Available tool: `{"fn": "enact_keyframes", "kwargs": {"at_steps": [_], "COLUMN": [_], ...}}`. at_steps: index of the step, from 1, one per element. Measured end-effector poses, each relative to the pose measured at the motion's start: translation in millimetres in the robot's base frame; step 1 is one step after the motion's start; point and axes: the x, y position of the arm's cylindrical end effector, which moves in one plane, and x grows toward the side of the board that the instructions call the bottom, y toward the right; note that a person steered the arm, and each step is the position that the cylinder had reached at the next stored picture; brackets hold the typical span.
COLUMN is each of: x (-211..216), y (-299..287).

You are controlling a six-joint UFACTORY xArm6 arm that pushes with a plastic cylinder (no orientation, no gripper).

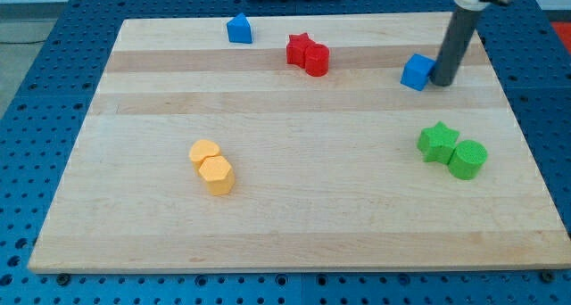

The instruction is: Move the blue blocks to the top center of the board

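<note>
My tip (pixel 443 82) touching blue cube (pixel 416 72), unlabelled, right side

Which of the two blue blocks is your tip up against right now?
The blue cube at the view's right: my tip sits just right of it, apparently touching. The other blue block, house-shaped, sits far off near the view's top left.

text: none legible | labels: none | numbers: none
</note>
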Motion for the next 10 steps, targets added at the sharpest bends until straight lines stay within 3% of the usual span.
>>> {"fn": "enact_keyframes", "kwargs": {"at_steps": [3,5,6,8,10], "x": [-7,-66,-71,-39,-73], "y": [-68,-96,-107,-114,-152]}}
